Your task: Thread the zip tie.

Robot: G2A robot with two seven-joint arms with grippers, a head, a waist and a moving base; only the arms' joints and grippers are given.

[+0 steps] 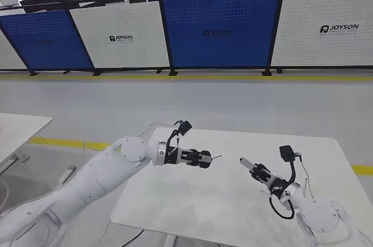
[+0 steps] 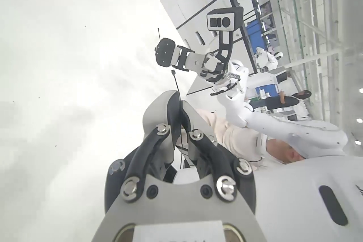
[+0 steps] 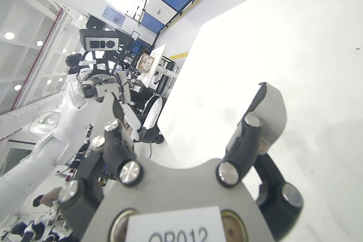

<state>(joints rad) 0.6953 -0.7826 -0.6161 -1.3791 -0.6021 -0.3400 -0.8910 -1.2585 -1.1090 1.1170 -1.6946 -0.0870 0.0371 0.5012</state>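
Observation:
A thin black zip tie [image 2: 175, 81] sticks out from between the fingers of my left gripper [image 2: 177, 97], which is shut on it. Its small square head [image 2: 173, 72] is at the free end, and the strap runs back between the fingers. In the top view the left gripper [image 1: 204, 158] hovers over the table's left-middle, and the zip tie [image 1: 216, 157] points toward my right gripper [image 1: 245, 163], a short gap away. The right gripper [image 3: 190, 98] is open with its fingers spread wide and nothing between them. It faces the left one [image 2: 164, 53].
Both grippers hang above a white table [image 1: 236, 204] with rounded corners; its left edge lies under the left forearm. A second white table [image 1: 13, 129] stands off to the left. Blue and white partition panels [image 1: 217, 31] line the back of the floor.

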